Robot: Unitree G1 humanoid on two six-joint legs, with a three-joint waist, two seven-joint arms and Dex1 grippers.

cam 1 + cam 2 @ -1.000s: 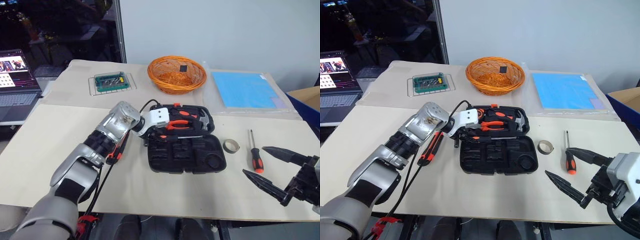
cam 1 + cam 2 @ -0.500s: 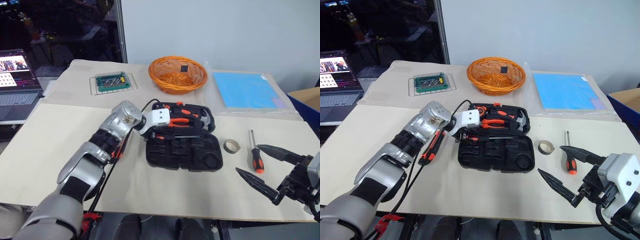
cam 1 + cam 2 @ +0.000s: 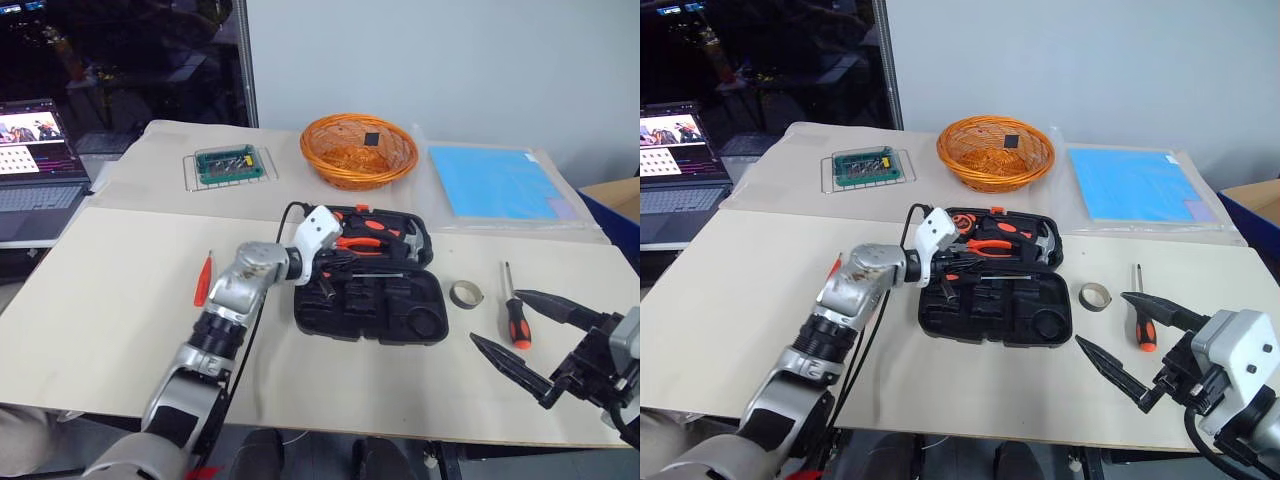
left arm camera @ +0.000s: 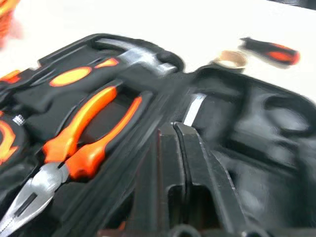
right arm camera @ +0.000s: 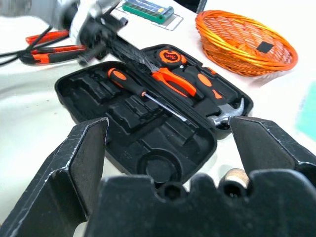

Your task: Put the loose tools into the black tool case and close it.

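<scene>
I had the left gripper [image 4: 180,129] over the open black tool case [image 3: 400,312], its fingers [image 4: 197,153] pressed together on nothing. A black-and-orange screwdriver [image 5: 129,84] lay in the case just beyond them. My right gripper's [image 3: 522,330] fingers stood wide apart and empty, the other screwdriver [image 3: 514,318] and tape roll [image 3: 464,293] on the table just beyond their tips.

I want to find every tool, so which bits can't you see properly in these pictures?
- Utility knife: right wrist view, blurred, one end behind the left arm.
- Small orange screwdriver: right eye view, partly behind the left arm.
- Black patch in the basket: too small to name.
- Green box: contents too small.
- Laptop: cut off by the picture's edge.
</scene>
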